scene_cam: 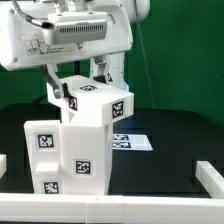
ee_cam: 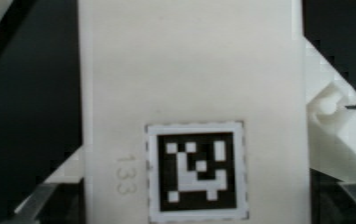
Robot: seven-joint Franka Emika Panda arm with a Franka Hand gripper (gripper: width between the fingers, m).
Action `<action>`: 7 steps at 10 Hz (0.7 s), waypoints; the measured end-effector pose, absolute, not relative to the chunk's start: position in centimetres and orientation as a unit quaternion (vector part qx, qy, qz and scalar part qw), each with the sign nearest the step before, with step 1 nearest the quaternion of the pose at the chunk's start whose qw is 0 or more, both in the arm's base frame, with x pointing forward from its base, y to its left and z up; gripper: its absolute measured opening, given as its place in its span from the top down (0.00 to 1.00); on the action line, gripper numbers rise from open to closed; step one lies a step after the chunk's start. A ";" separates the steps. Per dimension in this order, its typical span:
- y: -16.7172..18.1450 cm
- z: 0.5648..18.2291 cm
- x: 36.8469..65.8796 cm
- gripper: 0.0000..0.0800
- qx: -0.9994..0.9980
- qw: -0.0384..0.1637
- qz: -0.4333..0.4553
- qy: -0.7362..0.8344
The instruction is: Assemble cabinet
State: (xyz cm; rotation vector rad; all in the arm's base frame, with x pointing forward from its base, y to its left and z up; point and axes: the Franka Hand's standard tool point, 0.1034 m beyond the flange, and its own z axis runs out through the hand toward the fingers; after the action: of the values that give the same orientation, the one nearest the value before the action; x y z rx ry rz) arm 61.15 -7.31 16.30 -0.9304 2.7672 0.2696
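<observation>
**A:** So, where is the gripper (scene_cam: 80, 88) just now?

**B:** It hangs under the white arm (scene_cam: 70, 40), right at the top of the cabinet (scene_cam: 75, 150). The tall white box stands upright on the black desk (scene_cam: 170, 150), directly below the gripper. It has square black-and-white tags on the faces we can see.

**A:** And what sits between the jaws?

**B:** An upper piece (scene_cam: 97, 103) of the cabinet, also white and tagged. It rests at the top of the tall box, turned at an angle to it, so their edges do not line up. In the wrist view the same upper piece (ee_cam: 184, 80) fills the middle as a long white panel running straight away from the gripper (ee_cam: 189, 195). One tag (ee_cam: 194, 168) sits close to the jaws, with small raised digits beside it.

**A:** Are the jaws spread or pinching?

**B:** They are spread wide, one on each side of that piece. The pads press on its sides, though the edges are dark and blurred in the wrist view.

**A:** Anything else close by?

**B:** The marker board (scene_cam: 132, 142) lies flat on the desk, lower than the gripper and beyond the cabinet, apart from it. A white rail (scene_cam: 212, 180) runs along the desk's edge, well away from the gripper, and a green backdrop (scene_cam: 180, 60) stands behind the arm.
</observation>
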 end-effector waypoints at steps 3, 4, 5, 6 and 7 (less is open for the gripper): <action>-6.8 16.3 61.3 0.30 -0.330 0.114 0.092 0.932; -6.8 16.2 61.3 0.24 -0.331 0.113 0.093 0.932; -6.7 16.2 61.2 0.20 -0.332 0.113 0.093 0.932; -6.7 16.8 61.3 0.20 -0.339 0.118 0.093 0.929; -6.5 17.5 61.4 0.19 -0.340 0.123 0.093 0.928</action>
State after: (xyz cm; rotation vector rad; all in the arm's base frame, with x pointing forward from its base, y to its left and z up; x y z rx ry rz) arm 61.43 -6.55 17.47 -0.9929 2.7051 0.2698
